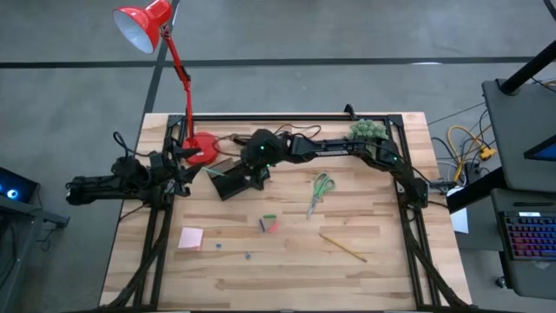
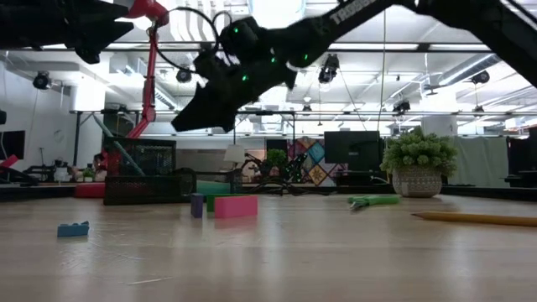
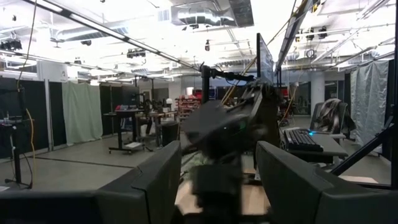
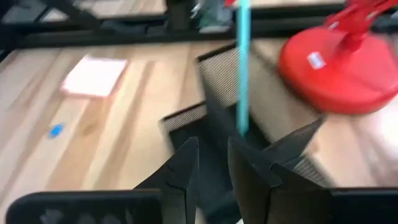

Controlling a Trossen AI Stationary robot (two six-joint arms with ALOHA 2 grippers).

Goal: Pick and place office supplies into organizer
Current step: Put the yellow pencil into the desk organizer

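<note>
The right hand [image 1: 252,174] is held over the black organizer [image 1: 228,180], near the red lamp base [image 1: 203,148]. A thin green pen [image 4: 242,68] appears to stand in the organizer ahead of its narrowly parted fingers, though blur leaves any grip uncertain. The left hand [image 1: 184,167] waits, fingers apart, at the bench's [image 1: 287,261] left side. Scissors [image 1: 320,193], pencil [image 1: 342,248] and pink pad [image 1: 191,237] lie on the bench.

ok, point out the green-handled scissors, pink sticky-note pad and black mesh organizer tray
green-handled scissors [image 1: 321,186]: high view, on the handles.
pink sticky-note pad [image 1: 191,238]: high view, centre of the pad.
black mesh organizer tray [image 1: 224,187]: high view, bare near corner.
</note>
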